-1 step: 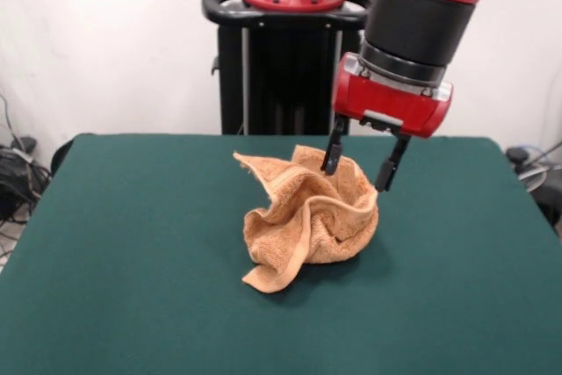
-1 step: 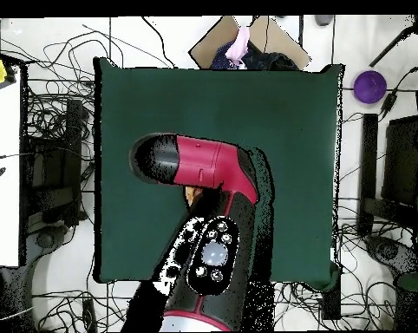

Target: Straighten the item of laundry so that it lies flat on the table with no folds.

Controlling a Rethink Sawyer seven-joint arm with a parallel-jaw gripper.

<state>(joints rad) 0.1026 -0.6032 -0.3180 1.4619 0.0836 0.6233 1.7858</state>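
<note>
Peach-orange terry towel (image 1: 307, 217) lay bunched in peaked folds mid dark green felt table (image 1: 132, 287). Red-and-black gripper (image 1: 359, 166) parted over its far right crest, nothing clamped; probably placed to lift and spread that fold.

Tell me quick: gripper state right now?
Gripper: open, fingers spread over the top of the crumpled towel, holding nothing.

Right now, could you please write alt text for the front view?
A crumpled peach-orange towel sits bunched in a heap near the middle of a dark green table. A red and black robot arm reaches down from above, its open gripper straddling the heap's upper far edge.
</note>
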